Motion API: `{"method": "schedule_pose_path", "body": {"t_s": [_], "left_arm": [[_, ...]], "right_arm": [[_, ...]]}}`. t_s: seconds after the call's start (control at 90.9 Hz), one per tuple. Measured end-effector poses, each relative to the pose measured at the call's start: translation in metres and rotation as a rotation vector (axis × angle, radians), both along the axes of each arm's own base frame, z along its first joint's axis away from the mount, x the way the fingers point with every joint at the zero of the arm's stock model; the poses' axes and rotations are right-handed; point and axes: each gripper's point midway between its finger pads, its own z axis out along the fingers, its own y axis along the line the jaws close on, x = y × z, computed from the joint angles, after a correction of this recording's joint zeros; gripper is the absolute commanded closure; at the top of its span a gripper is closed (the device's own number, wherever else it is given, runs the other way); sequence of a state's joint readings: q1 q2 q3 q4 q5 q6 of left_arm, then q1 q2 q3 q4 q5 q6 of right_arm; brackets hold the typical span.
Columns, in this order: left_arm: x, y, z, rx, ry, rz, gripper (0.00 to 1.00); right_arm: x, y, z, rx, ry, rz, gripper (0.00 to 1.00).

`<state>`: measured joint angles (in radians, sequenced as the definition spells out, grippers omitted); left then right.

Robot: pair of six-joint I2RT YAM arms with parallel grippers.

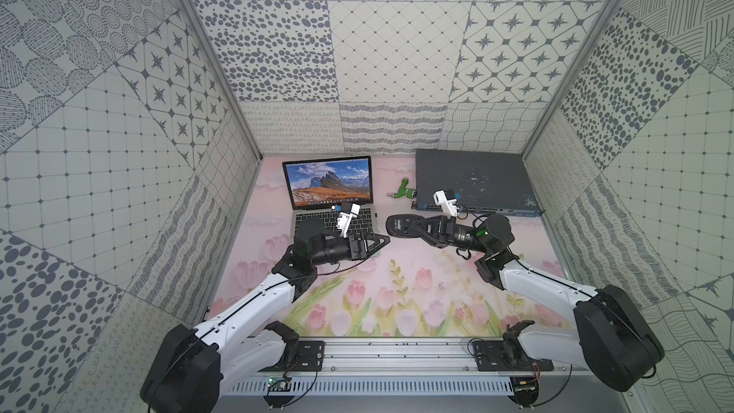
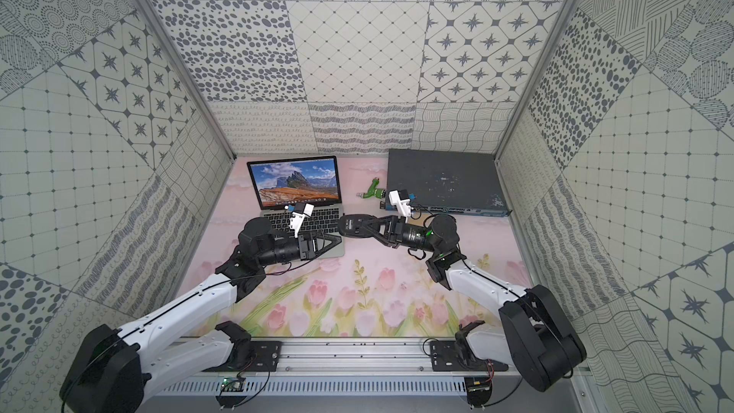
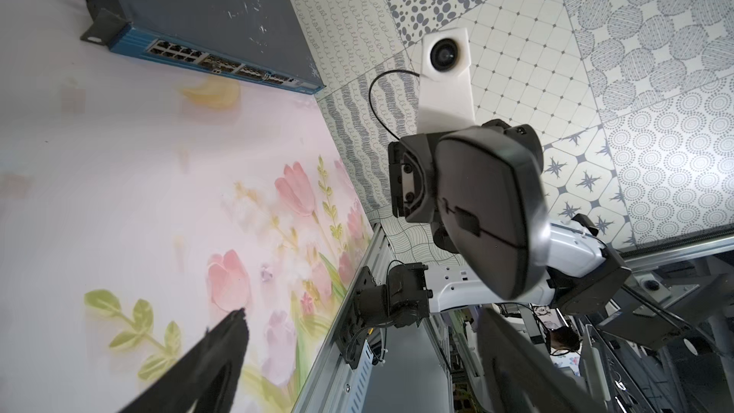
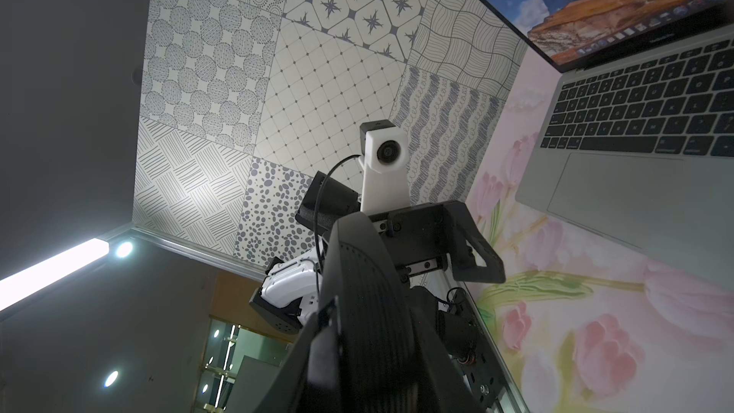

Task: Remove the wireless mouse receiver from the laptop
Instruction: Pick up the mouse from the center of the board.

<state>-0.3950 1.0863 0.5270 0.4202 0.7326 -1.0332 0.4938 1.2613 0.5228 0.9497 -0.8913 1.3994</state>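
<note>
Nearest me, the left gripper [image 1: 381, 241] hangs over the laptop's near right corner. Its jaws are apart and nothing is between them. Just to its right, the right gripper [image 1: 413, 226] is clamped on a black mouse [image 1: 395, 228]. The left wrist view shows the mouse held clear of the table [image 1: 397, 292].

The laptop [image 1: 329, 188] sits open toward the table's far left corner, with its screen lit. The receiver is too small for me to be sure of. A dark speck on the laptop's right edge, level with the keyboard's far rows, may be it [image 1: 374, 215]. That would put it plugged in, beyond the left gripper's tips.

Farther back lie a green gadget [image 1: 406, 191] and, in the far right corner, a grey switch [image 1: 472, 176].

I see these risks:
- **Poor grip:** The stub offers very little to hold, so the jaws could slip off it or close on the laptop's edge instead.
- **Laptop dragged:** Nothing holds the laptop down, so a sideways pull may drag it rather than free the receiver.
- **Contact with the laptop:** Coming in low could press the keys or the trackpad.
- **Collision:** The mouse hangs close to the left gripper, so a swing by either arm could knock them together.
</note>
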Motion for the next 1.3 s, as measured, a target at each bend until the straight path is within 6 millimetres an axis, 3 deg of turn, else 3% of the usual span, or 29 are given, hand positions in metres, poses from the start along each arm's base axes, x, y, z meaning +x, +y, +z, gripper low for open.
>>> {"method": "schedule_pose_path", "body": {"t_s": [0.66, 0.946, 1.111, 1.298], "left_arm": [[-0.012, 0.006, 0.000, -0.066, 0.096, 0.035, 0.13], [-0.024, 0.008, 0.037, -0.125, -0.029, 0.013, 0.11], [-0.016, 0.005, 0.043, -0.124, -0.032, 0.012, 0.14], [-0.003, -0.009, 0.028, -0.095, 0.031, -0.005, 0.21]], "right_arm": [[0.001, 0.009, -0.014, 0.049, 0.009, 0.031, 0.78], [0.001, 0.007, -0.036, 0.004, 0.084, 0.023, 0.77], [-0.001, 0.006, -0.037, -0.014, 0.090, 0.022, 0.77], [-0.010, 0.009, -0.034, -0.027, 0.071, 0.035, 0.76]]}}
